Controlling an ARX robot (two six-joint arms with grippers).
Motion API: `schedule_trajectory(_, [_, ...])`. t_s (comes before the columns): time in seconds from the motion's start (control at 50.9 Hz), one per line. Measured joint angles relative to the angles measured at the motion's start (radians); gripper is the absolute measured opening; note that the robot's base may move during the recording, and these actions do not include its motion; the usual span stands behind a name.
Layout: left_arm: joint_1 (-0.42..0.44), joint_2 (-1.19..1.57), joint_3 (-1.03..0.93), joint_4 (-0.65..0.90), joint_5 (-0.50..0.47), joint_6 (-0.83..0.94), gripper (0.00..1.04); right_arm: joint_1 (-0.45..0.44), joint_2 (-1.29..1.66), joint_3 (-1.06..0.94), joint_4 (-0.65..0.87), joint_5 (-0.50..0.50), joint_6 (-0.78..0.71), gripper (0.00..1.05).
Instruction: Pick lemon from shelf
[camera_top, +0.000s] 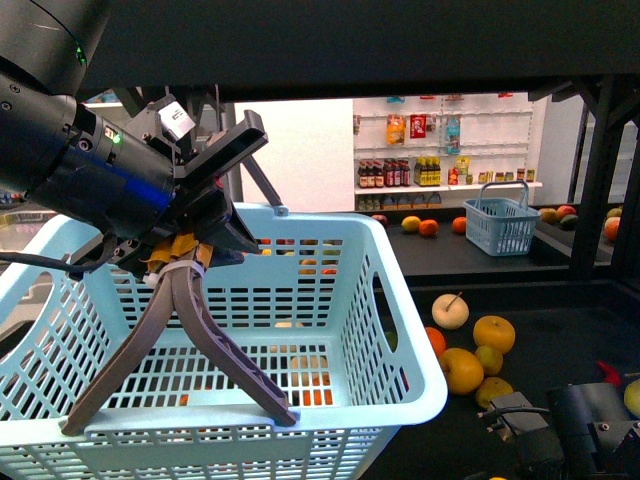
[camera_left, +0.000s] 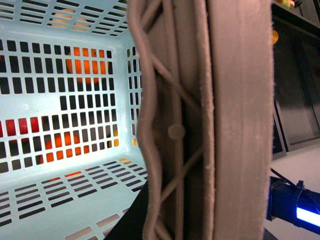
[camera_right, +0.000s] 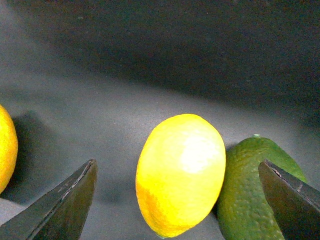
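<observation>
The lemon (camera_right: 181, 172), bright yellow and oval, lies on the shelf's dark deck (camera_right: 150, 65). My right gripper (camera_right: 177, 164) is open, with one finger (camera_right: 65, 205) on each side of the lemon and not touching it. A green bumpy fruit (camera_right: 250, 192) leans against the lemon, inside the other finger (camera_right: 292, 200). My left gripper (camera_top: 185, 255) is shut on the brown-grey basket handle (camera_top: 215, 350) of a light-blue basket (camera_top: 400, 330), held up in front of the shelf. The handle (camera_left: 225, 120) fills the middle of the left wrist view.
An orange-yellow fruit (camera_right: 6, 150) lies beside the first finger. In the front view, oranges (camera_top: 494, 333) and a pale apple (camera_top: 450, 311) lie on the lower deck (camera_top: 560, 340). A small blue basket (camera_top: 502, 225) and more fruit sit further back. A black post (camera_top: 595, 180) stands at the right.
</observation>
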Motion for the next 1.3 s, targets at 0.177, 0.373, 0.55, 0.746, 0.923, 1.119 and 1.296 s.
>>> schedule_trajectory(0.177, [0.0,0.0,0.0,0.0,0.0,0.0,0.16,0.013,0.038,0.043,-0.016,0.021,-0.01,0.97])
schedule_trajectory(0.373, [0.0,0.0,0.0,0.0,0.0,0.0,0.16,0.017,0.064,0.075,-0.023,0.031,-0.013,0.97])
schedule_trajectory(0.55, [0.0,0.0,0.0,0.0,0.0,0.0,0.16,0.024,0.086,0.105,-0.039,0.045,-0.021,0.97])
schedule_trajectory(0.746, [0.0,0.0,0.0,0.0,0.0,0.0,0.16,0.03,0.107,0.129,-0.056,0.049,-0.028,0.97])
schedule_trajectory(0.923, [0.0,0.0,0.0,0.0,0.0,0.0,0.16,0.031,0.121,0.154,-0.103,0.064,-0.04,0.75])
schedule_trajectory(1.119, [0.0,0.0,0.0,0.0,0.0,0.0,0.16,0.026,0.132,0.161,-0.123,0.074,-0.04,0.57])
schedule_trajectory(1.296, [0.0,0.0,0.0,0.0,0.0,0.0,0.16,0.016,0.114,0.15,-0.132,0.083,-0.033,0.55])
